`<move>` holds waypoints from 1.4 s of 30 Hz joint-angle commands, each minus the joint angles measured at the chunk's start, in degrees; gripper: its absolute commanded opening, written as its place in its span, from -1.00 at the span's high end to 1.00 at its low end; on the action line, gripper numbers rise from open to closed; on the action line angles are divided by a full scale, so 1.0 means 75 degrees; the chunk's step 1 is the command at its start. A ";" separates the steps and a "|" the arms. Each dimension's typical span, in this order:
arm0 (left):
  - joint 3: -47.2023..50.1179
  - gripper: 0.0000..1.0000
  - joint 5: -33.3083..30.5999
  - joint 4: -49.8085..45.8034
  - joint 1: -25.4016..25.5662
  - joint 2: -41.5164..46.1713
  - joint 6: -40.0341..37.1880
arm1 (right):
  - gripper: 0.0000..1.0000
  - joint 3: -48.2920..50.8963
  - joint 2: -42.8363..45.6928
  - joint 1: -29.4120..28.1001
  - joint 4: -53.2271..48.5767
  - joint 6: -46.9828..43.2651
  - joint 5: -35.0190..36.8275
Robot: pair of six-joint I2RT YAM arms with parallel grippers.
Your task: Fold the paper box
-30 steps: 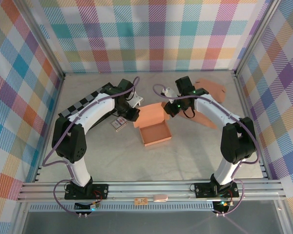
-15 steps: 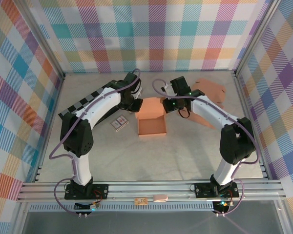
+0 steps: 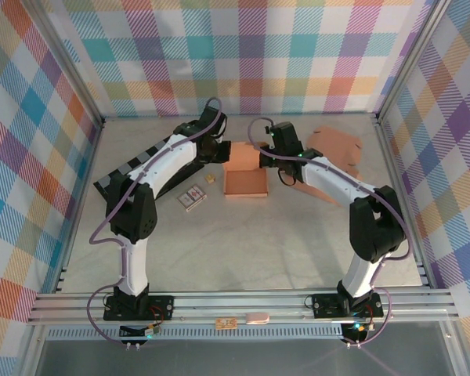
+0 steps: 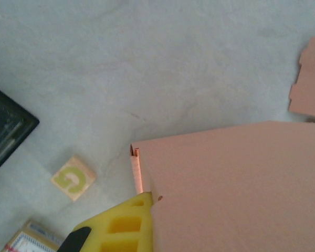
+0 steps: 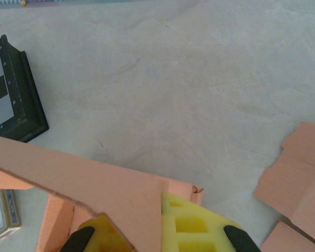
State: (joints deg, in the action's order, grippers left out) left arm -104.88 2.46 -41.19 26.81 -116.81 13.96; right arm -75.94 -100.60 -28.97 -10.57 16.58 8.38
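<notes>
Top external: orange paper box (image 3: 245, 182), tray open
left gripper (image 3: 222, 150): pinched tight on box lid
right gripper (image 3: 265, 155): pinched tight on box lid

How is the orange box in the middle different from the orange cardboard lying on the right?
The box stands folded up with walls; the flat cardboard lies unfolded on the table. The left tool and right tool pinch the box; the flat cardboard lies apart from both tools. Both are the same orange paper.
</notes>
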 commanded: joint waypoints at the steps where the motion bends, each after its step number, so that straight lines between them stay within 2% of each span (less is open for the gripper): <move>1: -0.0230 0.99 0.0490 0.1023 -0.0059 -0.0189 0.0109 | 1.00 0.0406 -0.0227 -0.0110 0.1387 0.0129 -0.0213; 7: 0.0017 1.00 0.0631 0.1747 -0.0060 -0.0238 0.0008 | 1.00 0.1019 -0.0254 -0.0110 0.2382 -0.0249 -0.0250; 16: 0.2146 0.99 0.0821 0.4009 -0.0070 0.0707 -0.0088 | 1.00 0.1912 -0.0158 -0.0107 0.3752 -0.0341 -0.0391; 22: 0.2897 1.00 0.0946 0.4567 -0.0070 0.0963 -0.0063 | 1.00 0.1905 -0.0155 -0.0121 0.3795 -0.0246 -0.0296; 28: 0.3139 1.00 0.0993 0.4719 -0.0070 0.1173 0.0206 | 1.00 0.1624 -0.0180 -0.0284 0.3318 0.0161 0.0209; 35: 0.1820 1.00 0.1010 0.3440 -0.0082 0.0723 0.0341 | 1.00 0.0442 -0.0512 -0.0460 0.1959 0.0390 0.1062; 42: 0.1686 1.00 0.1018 0.3196 -0.0082 0.0669 0.0605 | 1.00 0.0918 -0.0532 -0.0461 0.2611 0.0483 0.0903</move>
State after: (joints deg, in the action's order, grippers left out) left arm -90.78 4.19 -19.00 25.56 -111.66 16.38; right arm -71.29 -103.33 -31.05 8.25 18.83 18.33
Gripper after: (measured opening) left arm 0.056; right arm 0.061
